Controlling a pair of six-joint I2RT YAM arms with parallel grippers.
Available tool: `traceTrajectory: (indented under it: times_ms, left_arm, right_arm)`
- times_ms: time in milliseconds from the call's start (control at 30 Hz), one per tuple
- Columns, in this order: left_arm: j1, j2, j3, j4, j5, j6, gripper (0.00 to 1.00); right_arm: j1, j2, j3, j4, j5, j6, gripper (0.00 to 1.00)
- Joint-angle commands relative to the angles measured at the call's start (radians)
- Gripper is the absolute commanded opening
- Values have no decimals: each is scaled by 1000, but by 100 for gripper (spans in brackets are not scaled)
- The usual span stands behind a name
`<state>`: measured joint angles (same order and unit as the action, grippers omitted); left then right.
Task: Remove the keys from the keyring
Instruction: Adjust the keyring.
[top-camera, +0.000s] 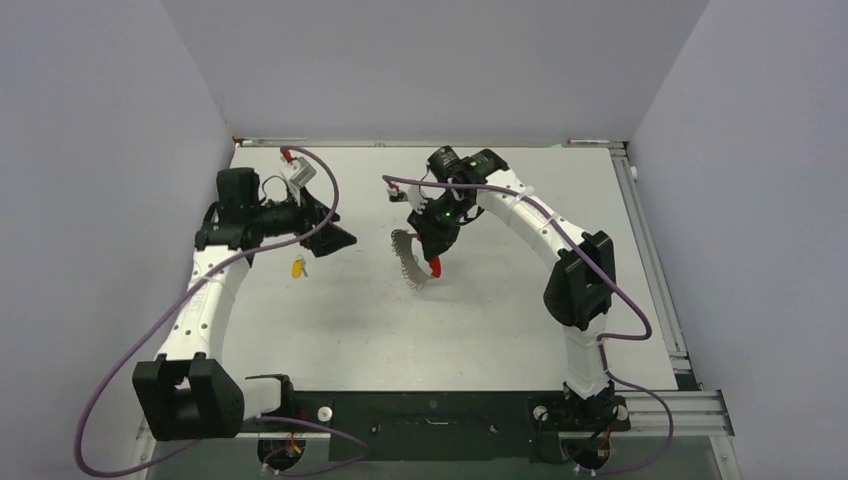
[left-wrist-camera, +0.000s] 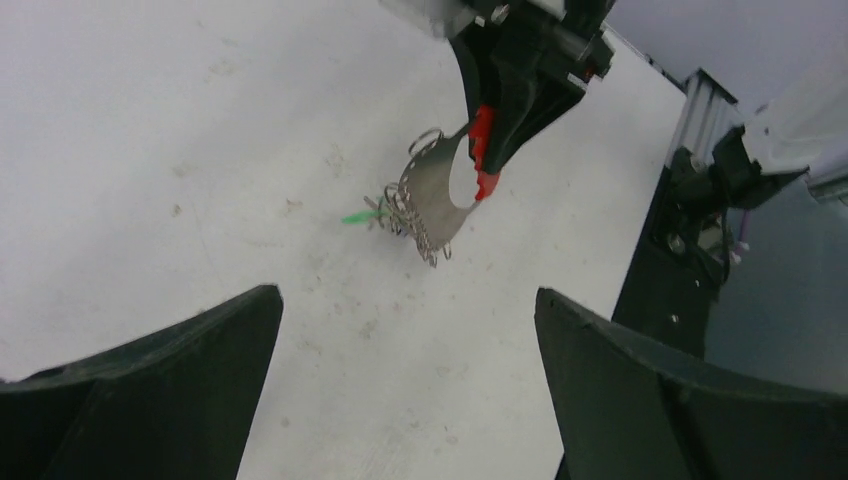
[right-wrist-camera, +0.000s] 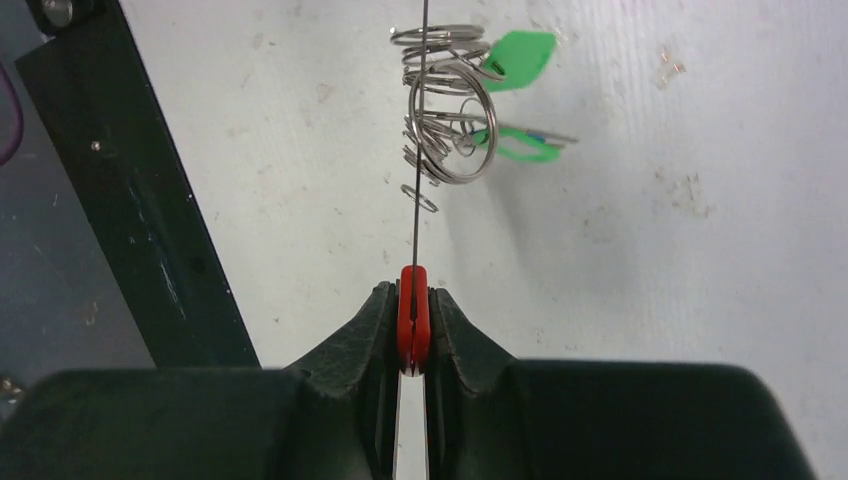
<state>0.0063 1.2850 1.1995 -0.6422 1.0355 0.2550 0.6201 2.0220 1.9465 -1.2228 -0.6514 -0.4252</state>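
Over the white tabletop (top-camera: 400, 330), the keyring (top-camera: 408, 258) is clamped by its red strap (right-wrist-camera: 412, 320) between the right fingers (right-wrist-camera: 350, 340), green-tagged keys (right-wrist-camera: 520, 60) hung on it, while the left fingers (left-wrist-camera: 150, 390) are held spread apart near a yellow-tagged key (top-camera: 298, 267).

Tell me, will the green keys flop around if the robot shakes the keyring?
Probably: the green-tagged keys hang on loose little rings, so they'd likely swing. The keyring looks thin but stiff, sticking straight out of the right gripper.
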Motion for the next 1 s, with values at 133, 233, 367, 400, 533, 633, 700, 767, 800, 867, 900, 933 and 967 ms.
traceTrajectory:
  times_ms: [133,233,367,400,533,633,700,767,800,867,900,933,967]
  left_arm:
    - [-15,-145,-501,1164,160,-622,82]
    - [-66,-189,-485,893,159,-398,81]
    - [-93,-236,-564,777,154,-313,75]
    - [-100,-251,-586,747,157,-294,73]
    - [-115,-289,-659,701,196,-278,72]
    - [-116,-307,-687,776,220,-367,70]
    - [-114,-308,-681,781,234,-396,69]
    - [-99,-304,-669,780,264,-429,69]
    - [-94,-302,-662,780,276,-443,69]
    - [-83,-302,-641,780,288,-467,68]
    - [-81,-301,-627,780,296,-477,68]
    - [-84,-300,-615,778,306,-479,68]
    - [-95,-296,-602,771,308,-478,68]
  right_arm:
    - [201,-89,79,-53,-48,-126,5]
    - [261,-102,42,-37,-36,-134,5]
    - [302,-101,50,-34,-51,-147,5]
    - [306,-100,55,-32,-46,-147,5]
    - [306,-84,82,-47,-48,-162,5]
    - [306,-74,93,-52,-54,-169,5]
    - [305,-73,97,-66,-61,-185,5]
    - [298,-76,90,-74,-63,-195,5]
    - [292,-77,85,-79,-66,-199,5]
    - [267,-80,72,-82,-84,-202,5]
    - [253,-77,71,-84,-97,-198,5]
    - [237,-74,75,-90,-113,-196,5]
    - [226,-70,81,-99,-131,-197,5]
